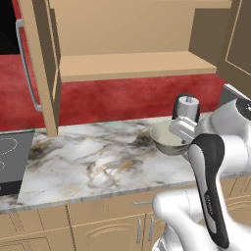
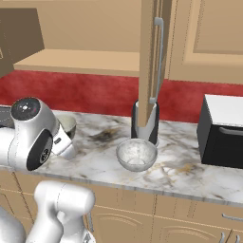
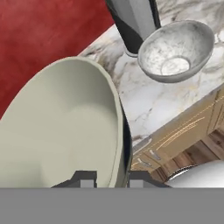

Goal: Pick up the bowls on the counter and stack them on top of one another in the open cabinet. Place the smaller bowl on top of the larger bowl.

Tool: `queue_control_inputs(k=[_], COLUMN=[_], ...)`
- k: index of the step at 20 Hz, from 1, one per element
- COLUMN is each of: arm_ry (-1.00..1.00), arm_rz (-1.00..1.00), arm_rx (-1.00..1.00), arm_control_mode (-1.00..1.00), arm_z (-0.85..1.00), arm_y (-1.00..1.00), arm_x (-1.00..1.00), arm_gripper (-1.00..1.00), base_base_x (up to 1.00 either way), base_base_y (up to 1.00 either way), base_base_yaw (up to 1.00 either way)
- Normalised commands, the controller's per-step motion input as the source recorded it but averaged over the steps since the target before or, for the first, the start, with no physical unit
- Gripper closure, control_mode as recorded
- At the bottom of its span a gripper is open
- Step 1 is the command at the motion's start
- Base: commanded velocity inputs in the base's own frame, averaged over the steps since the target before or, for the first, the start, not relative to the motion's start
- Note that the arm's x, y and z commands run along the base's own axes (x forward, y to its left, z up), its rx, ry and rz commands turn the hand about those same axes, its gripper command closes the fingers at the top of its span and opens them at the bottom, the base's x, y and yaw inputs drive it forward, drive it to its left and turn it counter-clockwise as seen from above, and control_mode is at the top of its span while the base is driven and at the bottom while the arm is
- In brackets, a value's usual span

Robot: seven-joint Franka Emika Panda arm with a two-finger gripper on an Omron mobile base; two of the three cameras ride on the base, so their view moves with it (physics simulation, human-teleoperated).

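Clearly the gripper (image 3: 112,178) is clamped on the rim of the smaller bowl (image 3: 61,131), one finger inside, one outside. From the right base view the white arm covers much of that bowl above the counter (image 1: 98,162). Apart, the larger bowl (image 2: 136,154) sits beside the black-and-silver appliance (image 2: 142,124), itself partly hidden by the cabinet door (image 2: 151,57).

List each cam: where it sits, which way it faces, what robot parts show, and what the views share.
Left base view: behind the arm on its left, facing forward-down at the counter and open cabinet; arm at lower right, by the small bowl.
Right base view: behind on the right, same direction; arm at lower left, marbled bowl ahead.
Hand view: on the hand, looking along the gripper, shut on the small bowl's rim.
Shared: both bowls and the black-and-silver appliance show in the right base and hand views.
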Motion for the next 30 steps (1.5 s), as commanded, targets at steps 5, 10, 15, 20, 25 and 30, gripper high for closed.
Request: queue_control_inputs(k=[5, 10, 15, 20, 25, 30], arm_ry=[-0.07, -0.10, -0.11, -0.08, -0.05, -0.03], arm_rz=[-0.17, -0.17, -0.15, -0.13, -0.12, -0.13], arm_rx=[0.03, 0.05, 0.06, 0.03, 0.00, 0.00], arm_control_mode=[-1.00, -1.00, -1.00, -1.00, -1.00, -1.00], arm_z=[0.06, 0.01, 0.00, -0.03, -0.16, -0.16], arm_y=[-0.22, -0.23, -0.26, -0.29, -0.21, -0.09], arm_x=[-0.40, -0.37, -0.16, 0.00, 0.00, 0.00], arm_gripper=[1.00, 1.00, 1.00, 1.00, 1.00, 1.00], base_base_x=[0.00, 0.00, 0.00, 0.00, 0.00, 0.00], base_base_y=[0.00, 0.00, 0.00, 0.00, 0.00, 0.00], base_base_yaw=[0.00, 0.00, 0.00, 0.00, 0.00, 0.00])
